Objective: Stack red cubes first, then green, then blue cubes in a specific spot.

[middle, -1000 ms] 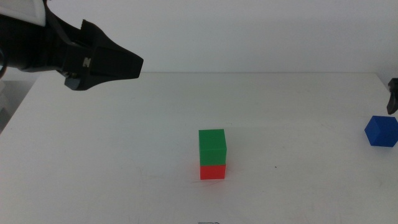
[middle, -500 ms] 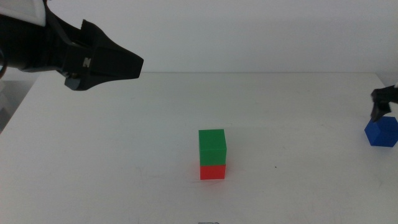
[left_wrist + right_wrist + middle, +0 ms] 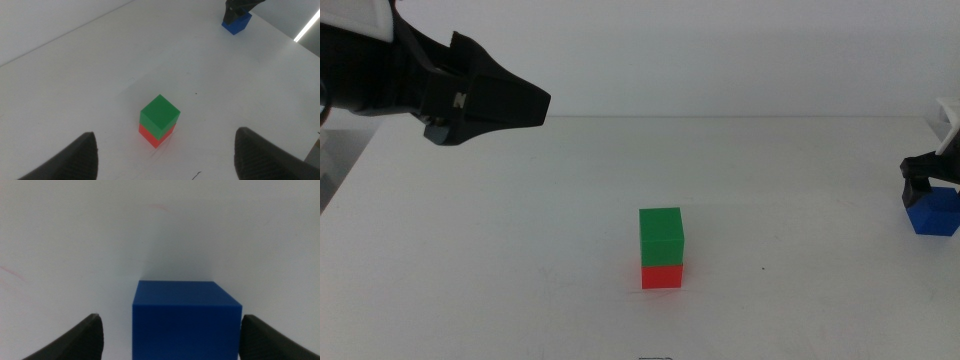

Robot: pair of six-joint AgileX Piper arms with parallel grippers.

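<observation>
White table [image 3: 520,230]; right gripper [image 3: 932,178] spread over blue cube [image 3: 936,213]

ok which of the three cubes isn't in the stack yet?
The blue cube, alone at the table's right edge between the right gripper's open jaws. The green cube sits on the red cube mid-table. The left gripper waits far left.

A: Where is the left gripper [image 3: 535,103]?

B: High at the far left, well apart from everything, its dark tips aimed toward the table's [image 3: 520,240] middle.

A: What lies out beyond those tips?

B: The green cube [image 3: 661,236], sitting squarely on the red cube [image 3: 662,275], down and across from them, untouched.

A: And the right gripper [image 3: 928,184]?

B: At the right edge, dark fingers [image 3: 912,176] spread over the blue cube [image 3: 936,212], whose top sits between them. I can't tell whether they touch it.
</observation>
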